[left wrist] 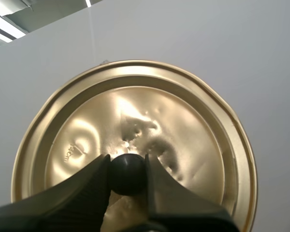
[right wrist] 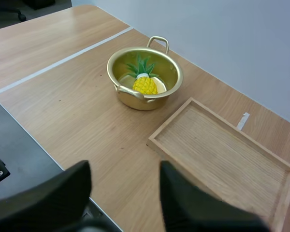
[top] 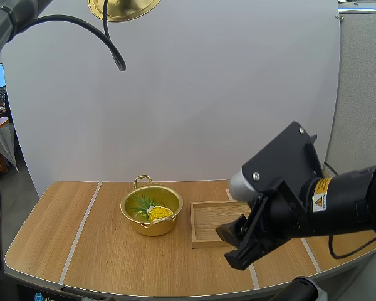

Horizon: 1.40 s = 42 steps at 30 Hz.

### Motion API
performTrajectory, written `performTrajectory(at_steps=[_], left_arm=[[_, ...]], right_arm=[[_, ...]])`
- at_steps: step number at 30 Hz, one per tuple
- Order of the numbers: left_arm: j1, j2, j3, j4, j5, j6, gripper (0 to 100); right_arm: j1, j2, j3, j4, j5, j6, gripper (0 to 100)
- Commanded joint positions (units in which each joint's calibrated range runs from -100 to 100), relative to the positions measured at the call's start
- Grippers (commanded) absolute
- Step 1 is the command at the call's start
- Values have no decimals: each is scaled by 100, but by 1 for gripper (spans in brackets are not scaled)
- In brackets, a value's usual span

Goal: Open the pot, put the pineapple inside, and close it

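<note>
Pinching lid (left wrist: pixel 183 116) knob (left wrist: pixel 128 174): left claw (left wrist: pixel 128 170), high | right claw (top: pixel 235 243) spread near tray (top: pixel 205 221) | pineapple (top: pixel 158 212) in pot (top: pixel 151 229), well apart

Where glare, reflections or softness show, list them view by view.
Left wrist view: bright glare patches streak the gold lid above its knob. Right wrist view: the pot reflects the pineapple on its shiny inside; the open right gripper looms dark and soft-edged. High view: even light, only a soft shadow under the pot.
</note>
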Motion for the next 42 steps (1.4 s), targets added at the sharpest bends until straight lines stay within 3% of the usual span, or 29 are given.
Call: performTrajectory(at_steps=[1, 15, 26, 39, 42], left_arm=[[-12, -35, -55, 7, -209, -56, 0], [-12, -35, -55, 7, -209, -56, 0], [-12, -35, -55, 7, -209, -56, 0], [-12, -35, -55, -31, -183, -56, 0], [-12, -82, -55, 32, 590, -56, 0]], right_arm=[[5, -51, 322, 166, 0, 78, 0], [5, -51, 453, 122, -118, 78, 0], [5, -51, 453, -255, -1627, 88, 0], [5, -51, 453, -266, -1608, 111, 0], [5, -51, 453, -266, -1608, 111, 0]])
